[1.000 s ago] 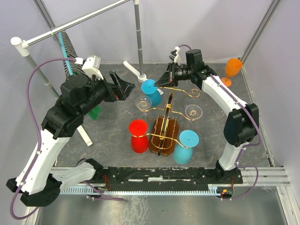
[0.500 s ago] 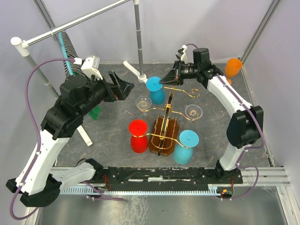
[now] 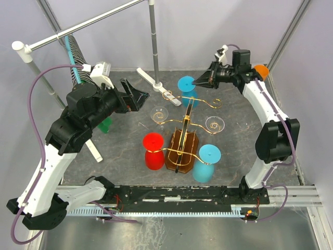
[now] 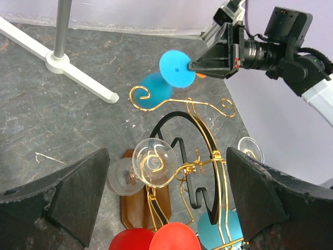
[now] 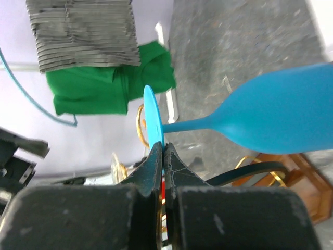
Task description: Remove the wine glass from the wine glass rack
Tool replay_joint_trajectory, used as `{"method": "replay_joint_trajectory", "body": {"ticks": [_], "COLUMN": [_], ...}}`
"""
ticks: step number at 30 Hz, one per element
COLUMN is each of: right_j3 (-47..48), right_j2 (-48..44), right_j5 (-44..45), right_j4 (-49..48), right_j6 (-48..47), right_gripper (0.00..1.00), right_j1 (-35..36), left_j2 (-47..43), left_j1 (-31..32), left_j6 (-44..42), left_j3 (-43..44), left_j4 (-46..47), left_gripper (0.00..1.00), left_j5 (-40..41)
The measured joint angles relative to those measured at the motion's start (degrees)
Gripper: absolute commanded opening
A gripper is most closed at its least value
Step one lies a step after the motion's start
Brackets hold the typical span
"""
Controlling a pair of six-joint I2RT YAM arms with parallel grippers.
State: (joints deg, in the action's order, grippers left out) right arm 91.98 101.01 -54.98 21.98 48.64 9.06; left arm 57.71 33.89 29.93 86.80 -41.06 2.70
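the right claw (image 3: pixel 202 81) was clamped on the foot of the blue wine glass (image 3: pixel 187 87), so it hung foot-up just behind the wine glass rack (image 3: pixel 183 138); the left claw (image 3: pixel 136 92) stood apart.

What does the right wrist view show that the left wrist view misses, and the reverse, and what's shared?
Only the right wrist view: a green cloth and a grey ribbed object. Only the left wrist view: a clear glass hung on the wine glass rack, a red glass, a white pole foot. Both: the right tool shut on the foot of the blue wine glass, plus gold rack wire.
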Motion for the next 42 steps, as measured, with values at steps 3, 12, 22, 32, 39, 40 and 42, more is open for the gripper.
{"method": "replay_joint_trajectory", "body": {"ticks": [3,12,22,32,39,40,42], "right_j3": [5.0,32.7,43.6,34.9,30.1,29.9,28.9], "right_j2": [1.6,12.6,33.2,38.6,39.1,39.3,39.6], "right_j5": [2.7,29.7,72.7,97.5,103.6,104.0,104.2], "right_j4": [4.7,24.4,27.1,4.0,-10.4,-12.0,-14.9], "right_j6": [-3.5,-24.6,-49.0,-74.2,-86.0,-87.1,-89.0], "right_gripper": [0.01,0.01,0.01,0.01,0.01,0.01,0.01], "right_j1": [-2.1,-2.2,7.2,11.2,10.3,10.2,10.0], "left_j2": [0.0,0.9,2.7,4.9,5.7,5.7,5.7], "left_j1": [0.0,0.0,0.0,0.0,0.0,0.0,0.0], "left_j6": [0.0,-1.1,-3.0,-3.0,-3.1,-3.1,-3.1], "left_j3": [0.0,0.0,0.0,0.0,0.0,0.0,0.0], "left_j4": [0.0,0.0,0.0,0.1,0.1,0.1,0.1], "left_gripper": [0.99,0.99,0.99,0.99,0.99,0.99,0.99], "left_j5": [0.2,0.6,3.5,4.7,4.7,4.7,4.7]}}
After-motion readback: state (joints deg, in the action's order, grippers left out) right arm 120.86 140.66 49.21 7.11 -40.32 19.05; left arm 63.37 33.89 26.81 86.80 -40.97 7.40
